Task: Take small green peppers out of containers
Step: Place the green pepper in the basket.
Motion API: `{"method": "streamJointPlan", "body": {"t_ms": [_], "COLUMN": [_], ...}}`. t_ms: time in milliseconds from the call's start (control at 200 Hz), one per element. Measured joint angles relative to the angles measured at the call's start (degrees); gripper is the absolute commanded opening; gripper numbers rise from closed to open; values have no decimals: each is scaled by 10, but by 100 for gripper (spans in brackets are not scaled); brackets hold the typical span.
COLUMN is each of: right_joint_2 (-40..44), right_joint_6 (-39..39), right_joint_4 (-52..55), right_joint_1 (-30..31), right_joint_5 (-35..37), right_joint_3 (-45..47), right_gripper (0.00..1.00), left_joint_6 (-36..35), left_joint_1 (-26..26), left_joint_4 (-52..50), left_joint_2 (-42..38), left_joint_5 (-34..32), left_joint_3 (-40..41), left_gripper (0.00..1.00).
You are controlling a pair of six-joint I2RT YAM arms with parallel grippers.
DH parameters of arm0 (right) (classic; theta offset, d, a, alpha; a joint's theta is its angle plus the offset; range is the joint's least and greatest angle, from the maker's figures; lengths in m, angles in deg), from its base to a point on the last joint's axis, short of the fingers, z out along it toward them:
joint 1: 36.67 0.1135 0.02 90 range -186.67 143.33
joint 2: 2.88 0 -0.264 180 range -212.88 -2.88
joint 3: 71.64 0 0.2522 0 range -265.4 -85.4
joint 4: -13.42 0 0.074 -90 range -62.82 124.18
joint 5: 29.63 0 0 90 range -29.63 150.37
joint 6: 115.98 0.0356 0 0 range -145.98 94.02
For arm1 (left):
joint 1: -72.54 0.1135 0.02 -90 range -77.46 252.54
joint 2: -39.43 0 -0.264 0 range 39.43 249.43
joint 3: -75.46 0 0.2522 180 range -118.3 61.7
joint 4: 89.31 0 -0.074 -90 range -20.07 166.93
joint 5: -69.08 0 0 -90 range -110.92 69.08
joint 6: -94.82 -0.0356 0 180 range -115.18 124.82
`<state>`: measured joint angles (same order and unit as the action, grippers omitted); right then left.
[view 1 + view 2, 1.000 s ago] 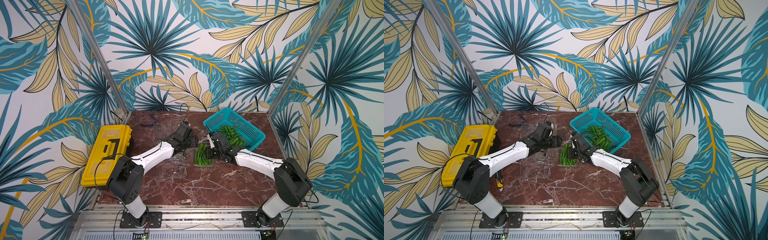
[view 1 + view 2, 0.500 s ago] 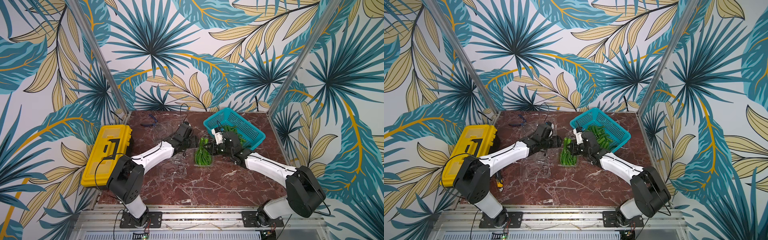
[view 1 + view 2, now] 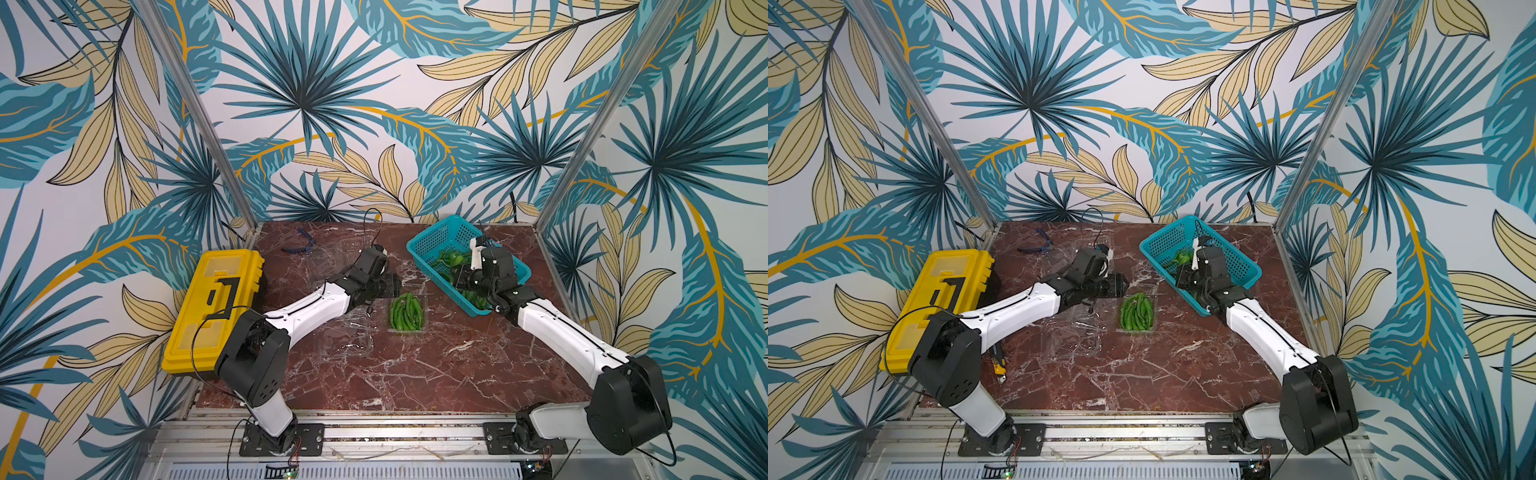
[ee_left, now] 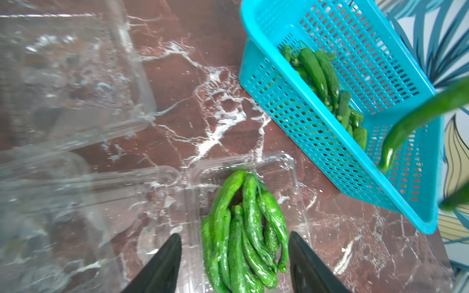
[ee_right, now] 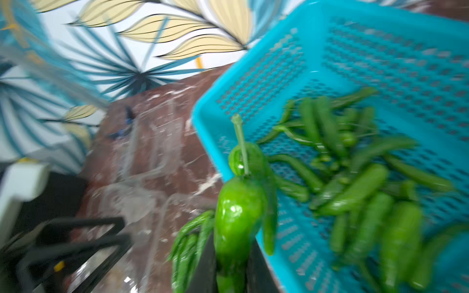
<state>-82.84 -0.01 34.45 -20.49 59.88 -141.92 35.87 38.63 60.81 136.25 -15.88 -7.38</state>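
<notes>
Pinching two peppers (image 5: pixel 238 215) in right gripper (image 5: pixel 232 255) near basket (image 5: pixel 253 61) rim. Straddling open container (image 4: pixel 291 172) with left gripper (image 4: pixel 234 241) spread. Risks missing if released early.

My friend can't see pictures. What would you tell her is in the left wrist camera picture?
The open left gripper has its two black fingers on either side of a bunch of small green peppers lying in an open clear container. Beside it stands a teal basket holding more peppers, and two peppers hang in the air near it.
</notes>
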Motion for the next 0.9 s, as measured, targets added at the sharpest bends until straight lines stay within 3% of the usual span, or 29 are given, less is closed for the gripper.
{"method": "streamJointPlan", "body": {"t_ms": [275, 406, 536, 746, 901], "right_joint_2": [-178, -216, -219, -170, -118], "right_joint_6": [6, 13, 19, 18, 14], "right_joint_4": [81, 88, 93, 93, 94], "right_joint_1": [-38, -38, -38, -38, -38], "right_joint_5": [16, 11, 12, 20, 34], "right_joint_3": [-37, -49, -49, -32, -21], "right_gripper": [13, 29, 35, 36, 36], "left_joint_6": [-17, -26, -34, -47, -55], "left_joint_1": [-17, -20, -25, -32, -36], "left_joint_4": [-2, -10, -27, -49, -78], "left_joint_2": [47, 63, 74, 103, 138], "left_joint_5": [45, 56, 60, 59, 59], "left_joint_3": [-33, -52, -73, -110, -132], "left_gripper": [68, 68, 68, 67, 60]}}
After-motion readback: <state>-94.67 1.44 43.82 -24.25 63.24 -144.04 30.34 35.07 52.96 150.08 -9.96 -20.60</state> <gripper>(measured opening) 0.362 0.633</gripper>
